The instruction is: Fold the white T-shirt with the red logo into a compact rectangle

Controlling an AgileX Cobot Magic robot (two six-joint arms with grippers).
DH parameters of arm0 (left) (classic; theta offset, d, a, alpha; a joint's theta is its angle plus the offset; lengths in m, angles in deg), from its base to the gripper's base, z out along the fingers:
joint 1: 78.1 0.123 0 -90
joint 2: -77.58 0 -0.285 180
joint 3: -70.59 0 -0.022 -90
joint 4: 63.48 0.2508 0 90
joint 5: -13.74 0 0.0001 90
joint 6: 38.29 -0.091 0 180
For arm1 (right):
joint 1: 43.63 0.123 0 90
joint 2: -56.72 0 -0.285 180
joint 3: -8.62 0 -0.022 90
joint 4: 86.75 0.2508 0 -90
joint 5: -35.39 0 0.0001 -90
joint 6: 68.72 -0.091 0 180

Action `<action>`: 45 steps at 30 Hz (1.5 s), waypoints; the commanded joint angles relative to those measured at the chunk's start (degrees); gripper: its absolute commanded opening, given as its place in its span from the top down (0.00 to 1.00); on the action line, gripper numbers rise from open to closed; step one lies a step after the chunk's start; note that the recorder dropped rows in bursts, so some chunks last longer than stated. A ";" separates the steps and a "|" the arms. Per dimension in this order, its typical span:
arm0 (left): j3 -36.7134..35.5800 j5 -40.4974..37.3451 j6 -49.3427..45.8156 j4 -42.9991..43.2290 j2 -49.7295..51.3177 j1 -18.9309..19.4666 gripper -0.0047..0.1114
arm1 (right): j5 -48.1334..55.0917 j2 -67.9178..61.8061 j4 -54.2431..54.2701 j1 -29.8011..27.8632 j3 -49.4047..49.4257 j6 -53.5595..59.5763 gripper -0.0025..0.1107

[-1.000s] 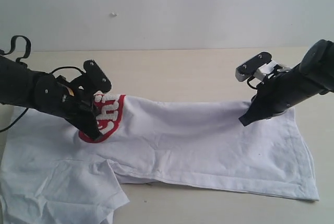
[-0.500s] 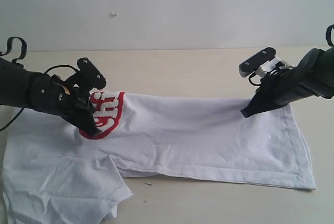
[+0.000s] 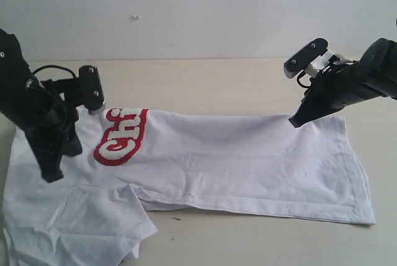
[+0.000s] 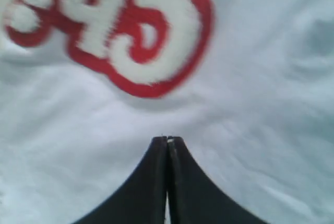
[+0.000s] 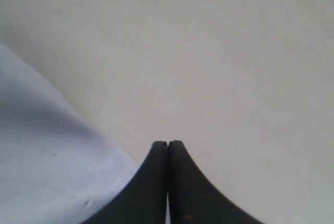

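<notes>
The white T-shirt (image 3: 248, 160) lies on the table, folded lengthwise, with a crumpled sleeve (image 3: 111, 216) at the front left. Its red logo (image 3: 121, 137) shows the white letters "Ch" near the left end. My left gripper (image 3: 51, 176) hangs shut over the shirt, left of the logo, with nothing in it. Its wrist view shows the shut tips (image 4: 167, 139) above bare white cloth (image 4: 250, 104), with the logo (image 4: 120, 31) beyond. My right gripper (image 3: 294, 122) is shut and empty at the shirt's far right edge. In its wrist view the tips (image 5: 167, 143) sit by the cloth edge (image 5: 42, 161).
The shirt rests on a beige table (image 3: 205, 80) that runs back to a pale wall (image 3: 198, 5). A black cable (image 3: 53, 70) loops by the left arm. A small dark speck (image 3: 177, 219) lies near the shirt's front hem.
My left arm has swung left off the logo, uncovering the "Ch" letters. My right gripper has lifted slightly toward the shirt's far edge.
</notes>
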 commanded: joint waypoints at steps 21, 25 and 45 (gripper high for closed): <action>-14.08 -7.46 14.10 0.36 -2.82 -20.22 0.56 | 5.87 0.41 -0.07 -0.30 -0.22 -2.60 0.98; -15.46 -5.60 18.71 1.98 -2.71 -20.22 0.44 | 6.78 0.41 -0.07 -0.30 -0.22 -4.18 0.98; -13.76 -11.72 22.71 4.37 -3.85 -20.22 0.96 | 9.67 0.41 -0.07 -0.30 -0.22 -5.51 0.98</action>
